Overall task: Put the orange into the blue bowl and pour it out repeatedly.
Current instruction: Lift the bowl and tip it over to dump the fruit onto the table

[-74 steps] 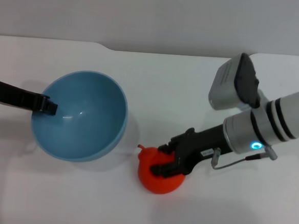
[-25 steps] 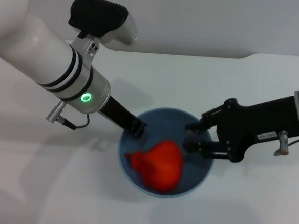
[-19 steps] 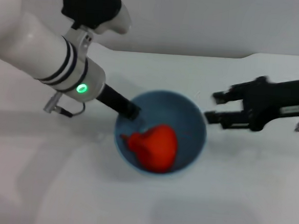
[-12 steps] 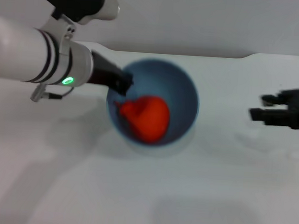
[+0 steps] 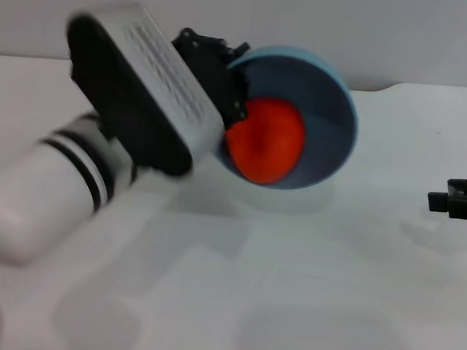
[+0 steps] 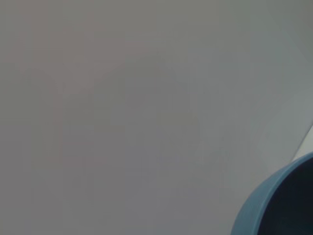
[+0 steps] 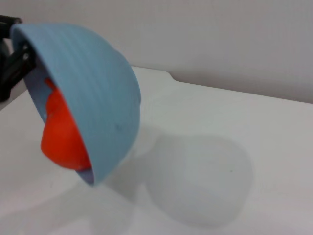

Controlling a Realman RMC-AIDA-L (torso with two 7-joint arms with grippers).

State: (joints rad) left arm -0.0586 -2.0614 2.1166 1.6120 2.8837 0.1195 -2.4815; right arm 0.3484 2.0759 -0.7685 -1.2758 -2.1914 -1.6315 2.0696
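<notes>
My left gripper (image 5: 233,85) is shut on the rim of the blue bowl (image 5: 323,93) and holds it lifted above the table, tipped steeply on its side. The orange (image 5: 265,140) lies inside the bowl against its lower rim. In the right wrist view the bowl's outside (image 7: 93,93) faces me, the orange (image 7: 59,131) bulges out at the low edge, and the left gripper (image 7: 11,63) shows at the rim. The left wrist view shows only a bit of the bowl's rim (image 6: 271,205). My right gripper (image 5: 448,198) is open and empty, low over the table at the far right.
The white table (image 5: 304,308) spreads under the bowl, with the bowl's shadow on it. A grey wall (image 5: 404,35) stands behind the table's back edge. My thick left arm (image 5: 81,172) fills the left foreground.
My left gripper has lifted the bowl and tipped it from upright onto its side; the orange rolled to the lower rim. My right gripper, having let go of the orange, pulled back right.
</notes>
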